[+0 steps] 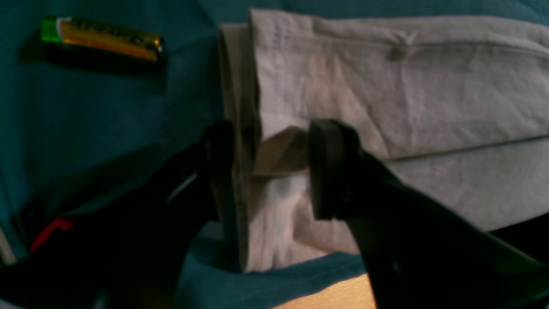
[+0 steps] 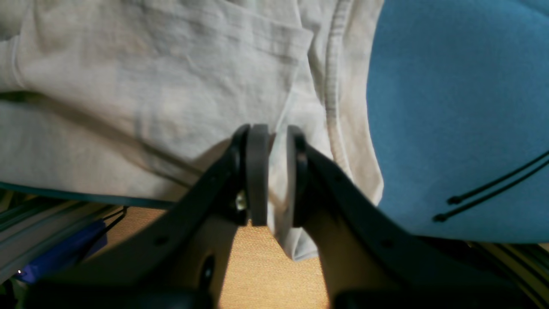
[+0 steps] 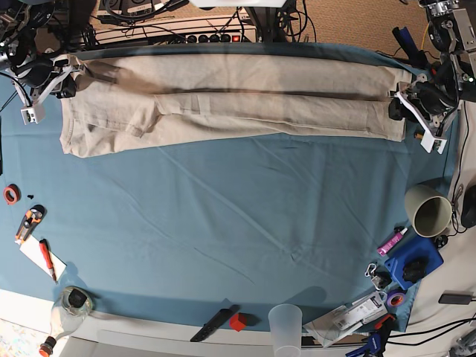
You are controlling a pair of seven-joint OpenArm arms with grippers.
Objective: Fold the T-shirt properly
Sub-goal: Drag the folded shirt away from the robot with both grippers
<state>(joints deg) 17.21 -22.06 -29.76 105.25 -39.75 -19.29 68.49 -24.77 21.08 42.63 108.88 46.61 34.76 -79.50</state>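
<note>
The beige T-shirt (image 3: 230, 100) lies folded into a long strip along the far side of the blue-teal cloth. My left gripper (image 1: 274, 167) sits at the strip's right end in the base view (image 3: 405, 104). It is open, its jaws wide apart either side of the layered shirt edge (image 1: 253, 128). At the strip's left end, by the ribbed collar (image 2: 332, 86), is my right gripper (image 2: 276, 171), also seen in the base view (image 3: 65, 78). Its pads are nearly shut, with a hanging fold of shirt between them.
A yellow-green cylinder (image 1: 103, 38) lies on the cloth beside the left gripper. A beige cup (image 3: 429, 210), a pink marker (image 3: 392, 241) and a blue object (image 3: 414, 262) sit at the right edge. At the near edge stand a clear cup (image 3: 285, 321) and a jar (image 3: 72, 301).
</note>
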